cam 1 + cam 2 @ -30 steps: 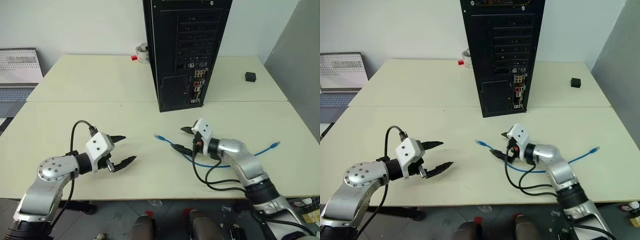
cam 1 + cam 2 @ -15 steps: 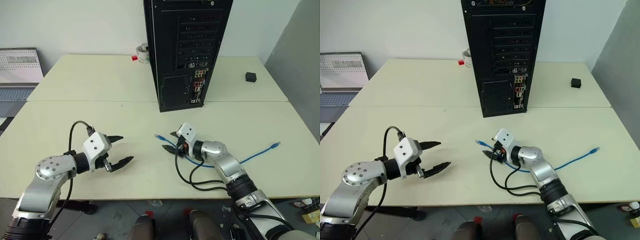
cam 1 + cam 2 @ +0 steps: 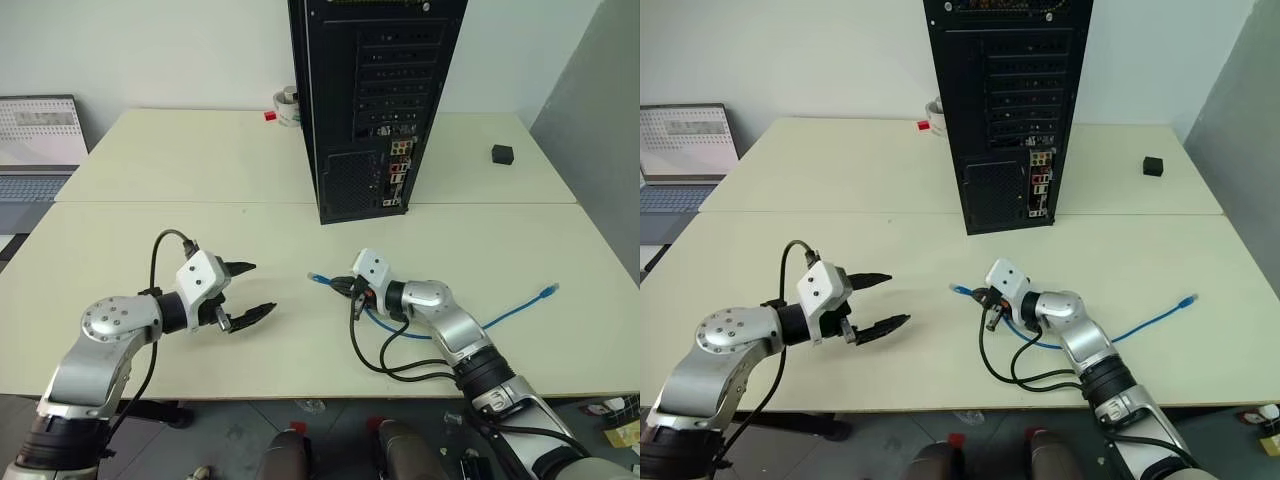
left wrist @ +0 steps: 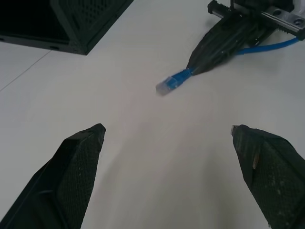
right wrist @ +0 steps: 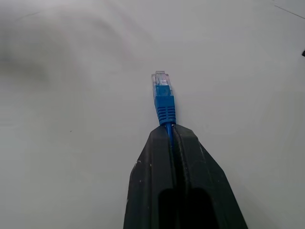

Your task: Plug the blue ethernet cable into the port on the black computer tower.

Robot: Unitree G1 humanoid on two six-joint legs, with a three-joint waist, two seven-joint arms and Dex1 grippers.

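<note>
Blue ethernet cable (image 3: pixel 500 313) is being gripped near one end by the right gripper (image 3: pixel 343 285), whose two black fingers (image 5: pixel 178 191) are being pressed together on the cord just behind the plug (image 5: pixel 161 81). That clear-tipped plug is being left sticking out past the fingertips, low over the pale table (image 3: pixel 200 160), and is being pointed toward the robot's left. The rest of the cord is being trailed across the tabletop to the robot's right, where its other plug (image 3: pixel 548 290) is lying flat. The left gripper (image 3: pixel 252 291) is being held just over the table with its fingers (image 4: pixel 71 176) spread wide and nothing between them, well apart from the cable's held end. The black computer tower (image 3: pixel 375 100) is being left standing upright farther back on the table, its rear panel turned toward the robot; the port among its small connectors cannot be made out clearly.
</note>
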